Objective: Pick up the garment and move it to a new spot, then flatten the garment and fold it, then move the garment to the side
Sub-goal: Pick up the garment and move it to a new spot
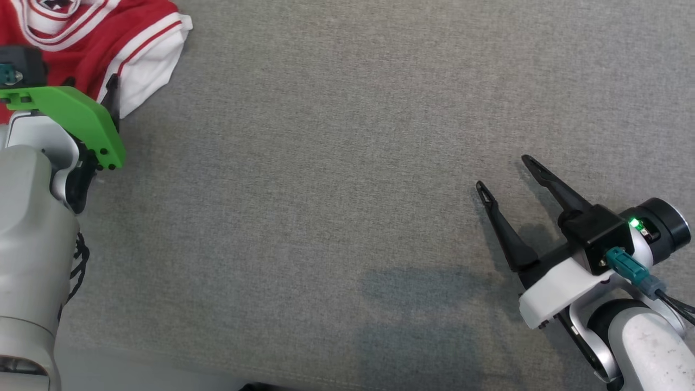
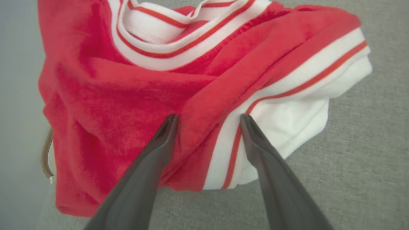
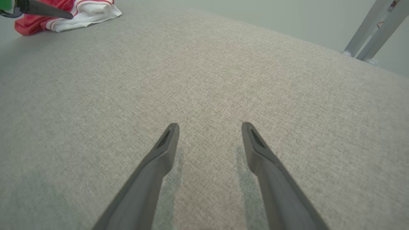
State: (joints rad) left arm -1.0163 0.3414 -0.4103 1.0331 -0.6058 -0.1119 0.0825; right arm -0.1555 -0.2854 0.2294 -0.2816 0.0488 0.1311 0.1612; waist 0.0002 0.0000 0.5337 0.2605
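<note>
Garment (image 1: 81, 38), red and white, lies bunched at the far left corner of the gray table (image 1: 347, 163). The left gripper (image 2: 208, 117) hangs spread wide just over it, holding nothing. The right gripper (image 1: 504, 172) is spread wide too, empty, far away.

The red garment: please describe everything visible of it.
The garment is a red jersey of soft, knit-looking cloth with white bands carrying thin red stripes at its neck opening and hems, plus a white panel. It lies crumpled in a heap at the far left of the grey cloth-covered surface. The left gripper, jaws open, straddles a fold; whether its tips press the cloth is unclear.
</note>
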